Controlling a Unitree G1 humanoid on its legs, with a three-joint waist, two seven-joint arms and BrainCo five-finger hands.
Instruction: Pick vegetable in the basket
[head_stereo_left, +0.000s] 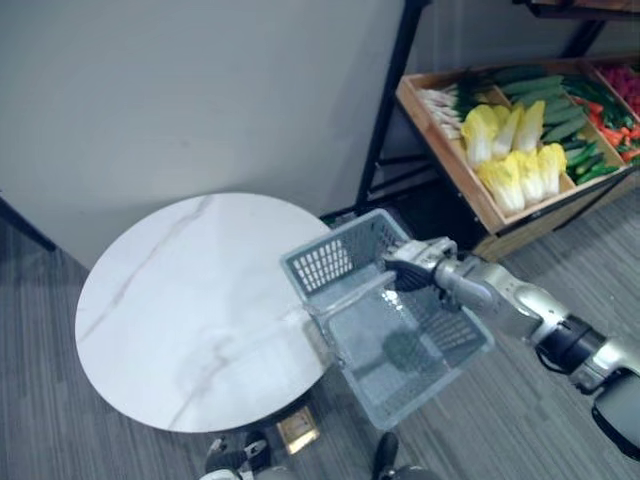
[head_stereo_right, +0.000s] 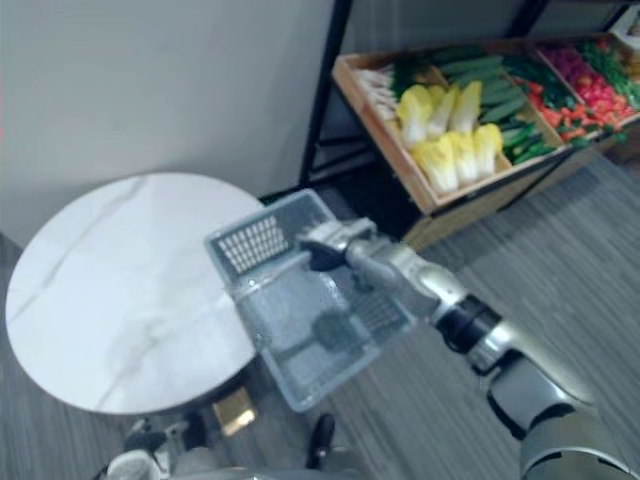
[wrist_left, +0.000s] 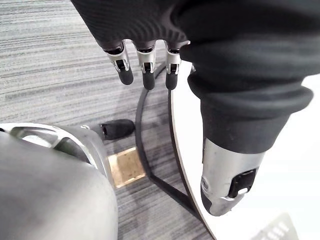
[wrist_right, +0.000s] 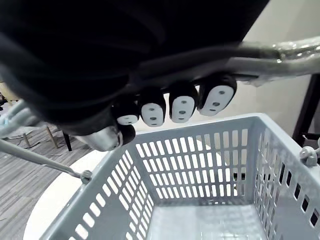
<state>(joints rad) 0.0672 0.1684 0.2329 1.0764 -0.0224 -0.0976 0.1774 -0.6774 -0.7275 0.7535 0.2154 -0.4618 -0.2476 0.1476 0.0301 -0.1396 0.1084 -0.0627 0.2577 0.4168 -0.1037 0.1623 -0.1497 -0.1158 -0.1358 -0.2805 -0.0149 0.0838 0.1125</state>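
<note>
A grey plastic basket (head_stereo_left: 330, 262) hangs in the air just off the right edge of the round white table (head_stereo_left: 180, 300). It is empty and tilted. My right hand (head_stereo_left: 418, 262) is shut on its thin metal handle (head_stereo_left: 350, 292); in the right wrist view the fingers (wrist_right: 182, 102) curl over the handle (wrist_right: 280, 55) above the slotted wall (wrist_right: 200, 165). The vegetables lie in a wooden crate (head_stereo_left: 450, 150) at the far right: yellow-white cabbages (head_stereo_left: 515, 160), cucumbers (head_stereo_left: 545, 95) and red ones beyond. My left hand (wrist_left: 148, 70) hangs low beside the table edge (wrist_left: 300, 150), its fingers relaxed and holding nothing.
A black shelf post (head_stereo_left: 385, 100) stands between the table and the crate, against a pale wall. The floor is grey striped carpet. A small tan block (head_stereo_left: 297, 430) lies on the floor by the table's dark base.
</note>
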